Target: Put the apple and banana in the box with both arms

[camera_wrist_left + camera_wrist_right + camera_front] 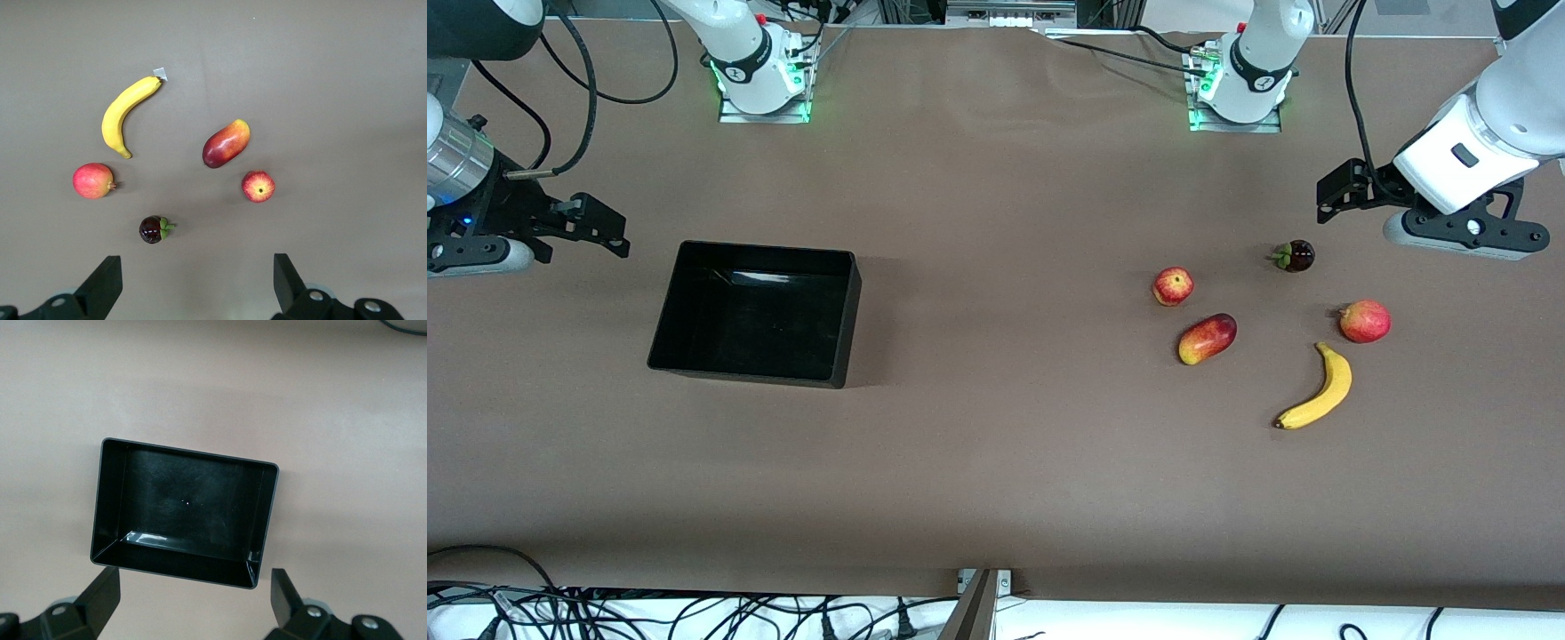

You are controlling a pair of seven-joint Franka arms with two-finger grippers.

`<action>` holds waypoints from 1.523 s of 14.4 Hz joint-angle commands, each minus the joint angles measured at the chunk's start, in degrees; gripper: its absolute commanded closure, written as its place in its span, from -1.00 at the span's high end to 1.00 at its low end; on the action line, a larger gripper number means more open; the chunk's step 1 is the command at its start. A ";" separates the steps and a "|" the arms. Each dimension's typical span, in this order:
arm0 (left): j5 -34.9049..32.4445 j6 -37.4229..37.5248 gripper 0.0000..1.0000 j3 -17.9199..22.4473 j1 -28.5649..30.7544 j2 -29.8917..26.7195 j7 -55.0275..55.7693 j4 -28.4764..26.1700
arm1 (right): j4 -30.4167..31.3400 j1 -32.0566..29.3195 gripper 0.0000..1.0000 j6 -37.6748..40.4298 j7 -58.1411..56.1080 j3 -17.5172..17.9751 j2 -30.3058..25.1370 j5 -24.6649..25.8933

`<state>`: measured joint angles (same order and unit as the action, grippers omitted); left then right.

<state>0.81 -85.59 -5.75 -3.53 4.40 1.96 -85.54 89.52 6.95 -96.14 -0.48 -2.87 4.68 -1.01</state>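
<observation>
The apple (1172,286) lies on the table toward the left arm's end, with the banana (1316,388) nearer to the front camera. Both show in the left wrist view, the apple (258,186) and the banana (127,113). The black box (751,371) stands empty toward the right arm's end; it also shows in the right wrist view (187,568). My left gripper (1343,191) hangs open and empty over the table beside the fruit, and shows open in its wrist view (197,283). My right gripper (605,231) hangs open and empty beside the box, as its wrist view (193,600) shows.
A red-yellow mango-like fruit (1207,338), a pinkish-red round fruit (1365,321) and a small dark fruit with green leaves (1294,256) lie among the task fruit. Brown table cloth spans between the box and the fruit. Cables lie along the table's front edge.
</observation>
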 commanded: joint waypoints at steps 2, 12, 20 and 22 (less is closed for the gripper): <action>-1.08 1.22 1.00 -0.23 -0.16 0.53 -0.29 1.61 | 6.79 -0.71 1.00 -3.43 0.39 0.68 -4.76 0.22; -1.16 1.31 1.00 -0.23 -0.16 0.53 -0.29 1.61 | 1.79 -1.41 1.00 -3.09 0.04 0.41 -1.52 -0.48; -2.04 1.31 1.00 -0.23 -0.16 0.44 -0.38 1.52 | 1.44 -1.50 1.00 -0.02 -0.66 -0.56 -1.51 -0.31; -2.04 1.31 1.00 -0.23 -0.16 0.44 -0.38 1.61 | 1.44 -1.41 1.00 1.04 -0.66 -0.47 -1.43 0.04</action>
<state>0.22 -85.51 -5.83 -3.53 4.40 1.96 -85.54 91.50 6.12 -96.83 -0.52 -3.87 3.22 -0.96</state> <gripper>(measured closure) 0.000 0.000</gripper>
